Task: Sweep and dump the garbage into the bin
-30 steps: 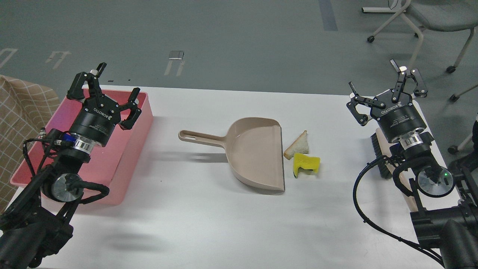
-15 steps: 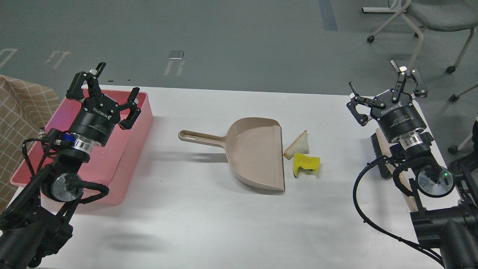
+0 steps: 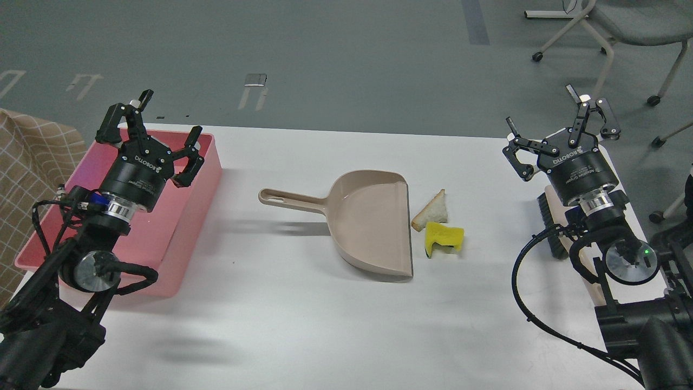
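Observation:
On the white table the garbage lies just right of the beige dustpan: a triangular bread slice and a notched yellow sponge chunk in front of it. The dustpan's open lip faces them and its handle points left. The pink bin sits at the table's left edge. My left gripper hangs open above the bin, holding nothing. My right gripper is open and empty above the table's right side, well right of the garbage.
A black-bristled brush with a pale wooden back lies on the table under my right arm, mostly hidden. A checked cloth hangs at the far left. Office chairs stand on the floor beyond the table.
Almost nothing differs. My right gripper has not shifted; the dustpan, garbage and bin have stayed put.

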Robot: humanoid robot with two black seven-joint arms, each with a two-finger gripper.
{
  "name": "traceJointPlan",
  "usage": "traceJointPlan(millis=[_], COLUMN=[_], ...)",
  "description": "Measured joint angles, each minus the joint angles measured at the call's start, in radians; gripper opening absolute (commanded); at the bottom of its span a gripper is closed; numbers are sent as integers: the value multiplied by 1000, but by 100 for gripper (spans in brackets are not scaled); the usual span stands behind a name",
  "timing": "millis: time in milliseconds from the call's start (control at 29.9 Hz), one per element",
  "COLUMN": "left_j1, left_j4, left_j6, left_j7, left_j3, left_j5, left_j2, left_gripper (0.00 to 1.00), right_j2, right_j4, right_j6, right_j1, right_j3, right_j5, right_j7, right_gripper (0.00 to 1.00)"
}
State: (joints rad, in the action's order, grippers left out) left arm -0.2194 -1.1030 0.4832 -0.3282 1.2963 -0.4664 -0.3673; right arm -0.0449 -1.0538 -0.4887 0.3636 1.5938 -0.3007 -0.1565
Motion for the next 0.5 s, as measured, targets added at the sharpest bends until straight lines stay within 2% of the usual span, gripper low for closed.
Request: traceJointPlan(millis=[501], left_j1=[0], left_j4=[-4], left_j6=[2], left_j7=[-1], left_j3=[0], left_j5=[0], left_j2=[0], left_gripper=[98], right_j2=[-1], right_j4=[0], right_j6=[0], right_j1=[0], right_j3=[-2], right_j5=[0], right_j7=[0], right_gripper=[100])
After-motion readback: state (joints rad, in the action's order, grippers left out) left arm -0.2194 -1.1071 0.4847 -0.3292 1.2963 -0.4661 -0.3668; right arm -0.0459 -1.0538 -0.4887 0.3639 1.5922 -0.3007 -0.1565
